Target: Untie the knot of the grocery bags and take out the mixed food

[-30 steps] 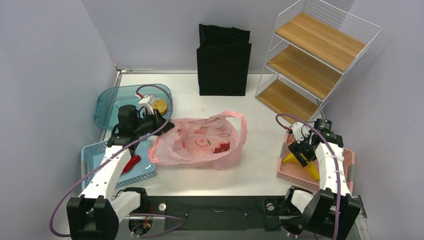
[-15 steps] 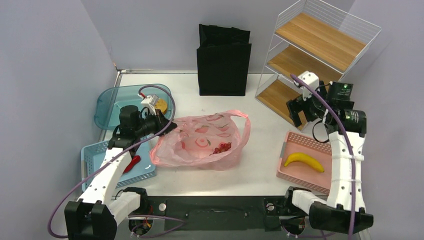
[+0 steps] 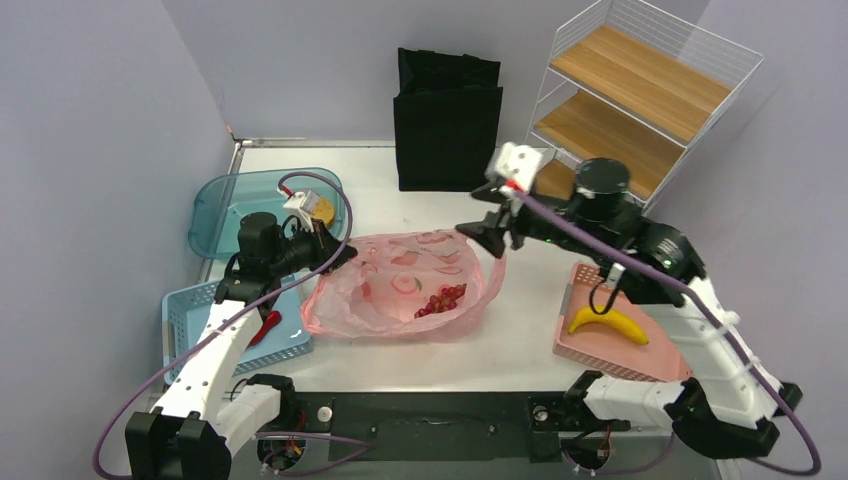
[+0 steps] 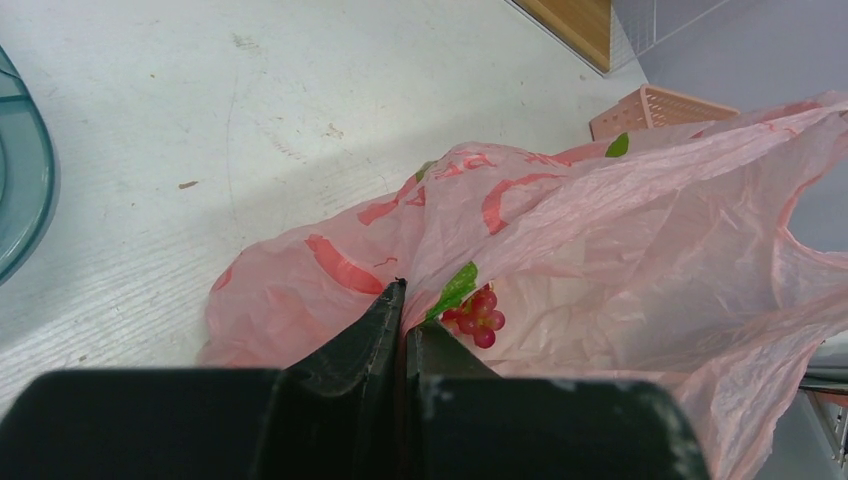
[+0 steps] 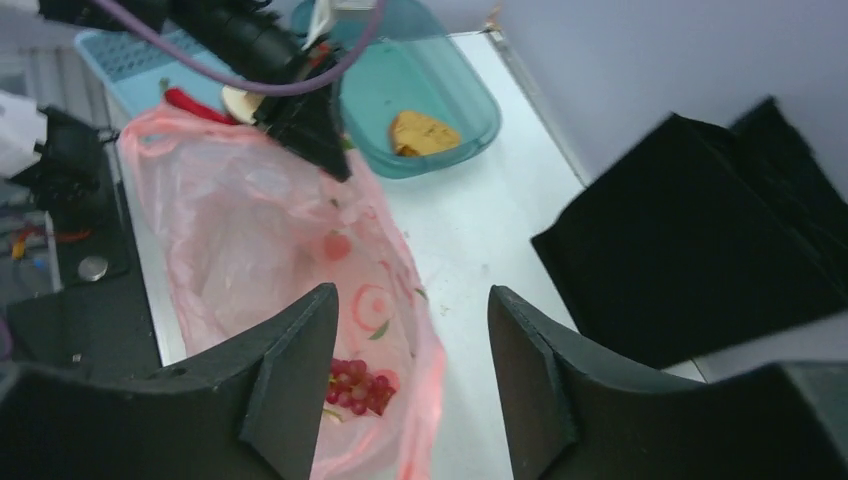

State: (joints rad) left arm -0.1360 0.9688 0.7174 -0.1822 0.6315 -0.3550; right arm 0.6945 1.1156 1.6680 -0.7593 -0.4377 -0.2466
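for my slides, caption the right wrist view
Open right gripper over the pink bag, red fruit cluster inside.

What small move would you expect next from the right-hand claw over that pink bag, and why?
Probably a dip of the right claw, which hovers open above the pink bag, down toward the red fruit cluster. The left claw is shut on the bag's left edge, so the bag looks steadied, and the cluster shows inside it below the open claw.
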